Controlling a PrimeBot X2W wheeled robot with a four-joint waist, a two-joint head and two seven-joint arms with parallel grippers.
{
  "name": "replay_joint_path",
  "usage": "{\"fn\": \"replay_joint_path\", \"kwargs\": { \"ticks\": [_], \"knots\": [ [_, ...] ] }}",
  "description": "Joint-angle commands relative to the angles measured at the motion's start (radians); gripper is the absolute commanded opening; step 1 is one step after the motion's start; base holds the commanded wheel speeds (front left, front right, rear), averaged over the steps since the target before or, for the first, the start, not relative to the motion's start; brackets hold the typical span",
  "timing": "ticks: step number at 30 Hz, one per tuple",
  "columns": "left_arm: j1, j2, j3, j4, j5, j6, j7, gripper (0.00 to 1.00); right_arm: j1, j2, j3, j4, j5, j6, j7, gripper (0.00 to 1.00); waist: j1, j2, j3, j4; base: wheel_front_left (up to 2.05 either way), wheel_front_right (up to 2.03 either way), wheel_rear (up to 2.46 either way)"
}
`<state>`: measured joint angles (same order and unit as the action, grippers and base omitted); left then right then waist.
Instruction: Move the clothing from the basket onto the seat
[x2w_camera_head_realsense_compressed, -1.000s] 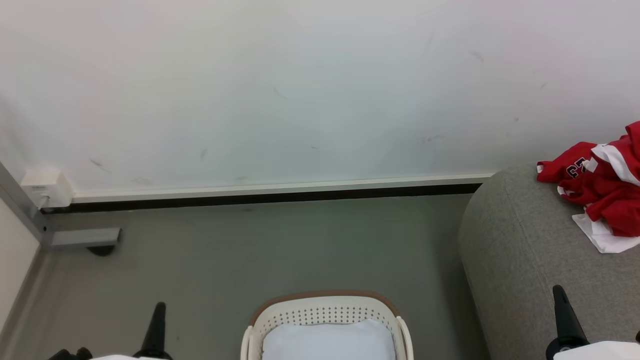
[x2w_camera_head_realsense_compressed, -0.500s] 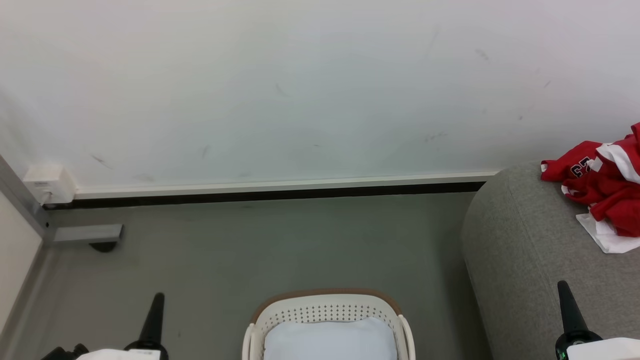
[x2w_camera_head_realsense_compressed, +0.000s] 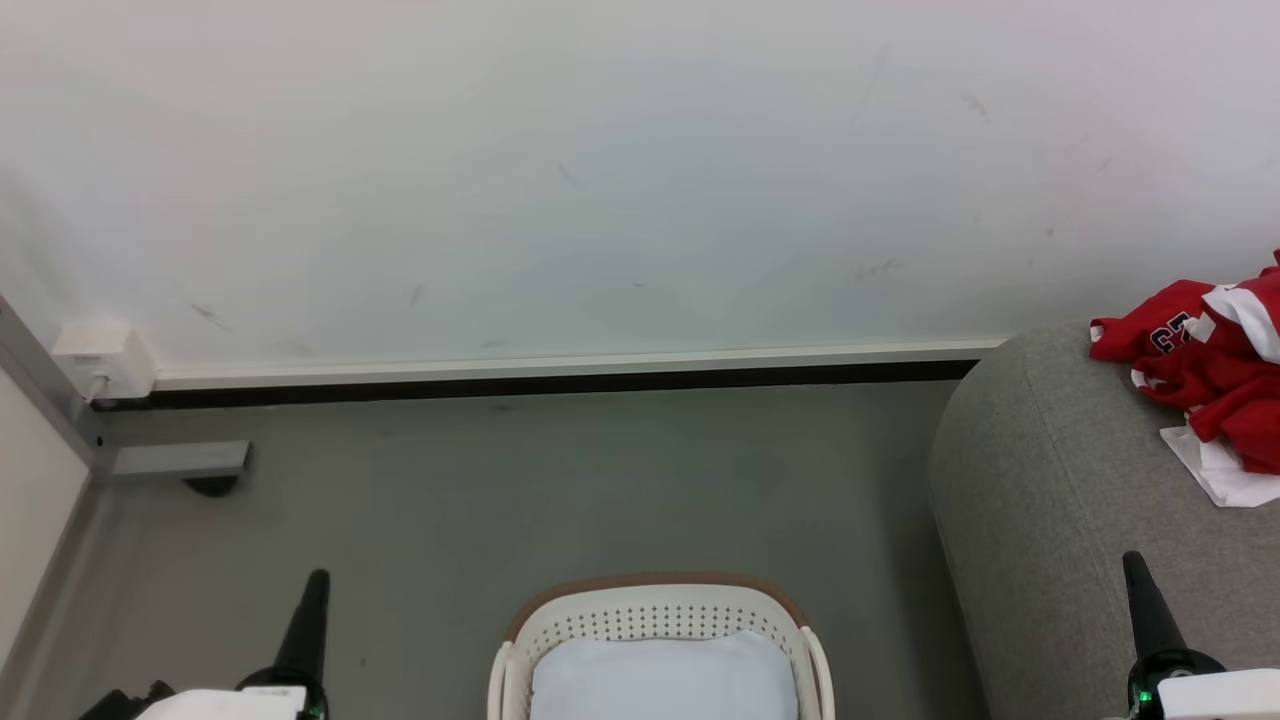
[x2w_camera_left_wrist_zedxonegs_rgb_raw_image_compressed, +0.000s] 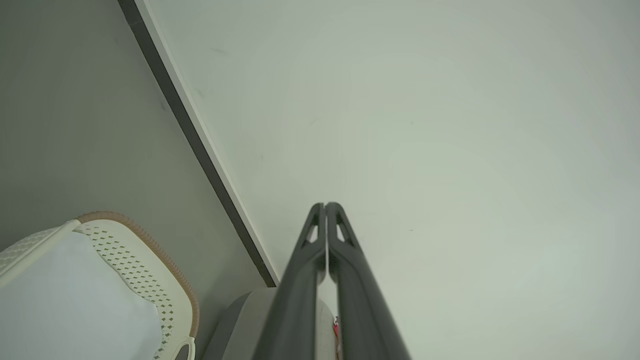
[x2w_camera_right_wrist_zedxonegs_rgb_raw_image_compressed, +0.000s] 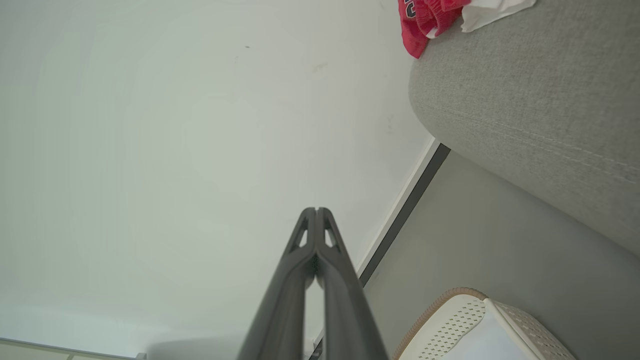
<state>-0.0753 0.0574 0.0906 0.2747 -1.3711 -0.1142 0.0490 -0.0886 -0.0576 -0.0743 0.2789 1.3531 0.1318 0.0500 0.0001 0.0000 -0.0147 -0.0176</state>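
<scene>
The red jersey (x2w_camera_head_realsense_compressed: 1215, 365) with white trim and a dark number lies crumpled on the light grey sofa seat (x2w_camera_head_realsense_compressed: 1060, 520) at the right edge of the head view; it also shows as the jersey (x2w_camera_right_wrist_zedxonegs_rgb_raw_image_compressed: 425, 17) on the seat (x2w_camera_right_wrist_zedxonegs_rgb_raw_image_compressed: 530, 95) in the right wrist view. The white perforated basket (x2w_camera_head_realsense_compressed: 655, 620) with its brown rim stands on the floor at bottom centre and holds a pale blue-white cushion (x2w_camera_head_realsense_compressed: 660, 680). My left gripper (x2w_camera_head_realsense_compressed: 315, 585) is shut and empty at lower left, left of the basket. My right gripper (x2w_camera_head_realsense_compressed: 1133, 565) is shut and empty over the seat's front.
A white wall (x2w_camera_head_realsense_compressed: 600, 170) with a pale skirting strip and dark gap runs behind the grey floor (x2w_camera_head_realsense_compressed: 520, 490). A white socket box (x2w_camera_head_realsense_compressed: 95, 360) and a grey metal frame foot (x2w_camera_head_realsense_compressed: 175, 460) sit in the left corner. The basket (x2w_camera_left_wrist_zedxonegs_rgb_raw_image_compressed: 140, 270) shows in the left wrist view.
The whole head view has shifted slightly, so the camera moved. Both gripper tips sit a little higher in the view. The jersey and basket lie as before.
</scene>
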Motion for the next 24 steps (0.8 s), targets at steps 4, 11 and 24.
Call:
{"fn": "replay_joint_path", "kwargs": {
  "ticks": [4,11,24],
  "knots": [
    [-0.020,0.001,0.008,-0.014,-0.051,-0.008,0.015,0.00,-0.018,0.002,-0.012,-0.015,0.053,-0.002,0.012,0.00,-0.0001,0.0000,0.002,0.002,0.00,0.00,0.00],
    [-0.025,-0.001,0.013,-0.017,-0.101,-0.011,0.029,0.00,-0.019,0.004,-0.020,-0.020,0.106,-0.002,0.027,0.00,-0.0001,0.0000,0.006,0.006,0.00,0.00,0.00],
    [-0.032,-0.004,0.020,-0.025,-0.185,-0.016,0.050,0.00,-0.022,0.006,-0.033,-0.031,0.196,-0.002,0.049,0.00,-0.0001,0.0000,0.012,0.012,0.00,0.00,0.00]
  ]
}}
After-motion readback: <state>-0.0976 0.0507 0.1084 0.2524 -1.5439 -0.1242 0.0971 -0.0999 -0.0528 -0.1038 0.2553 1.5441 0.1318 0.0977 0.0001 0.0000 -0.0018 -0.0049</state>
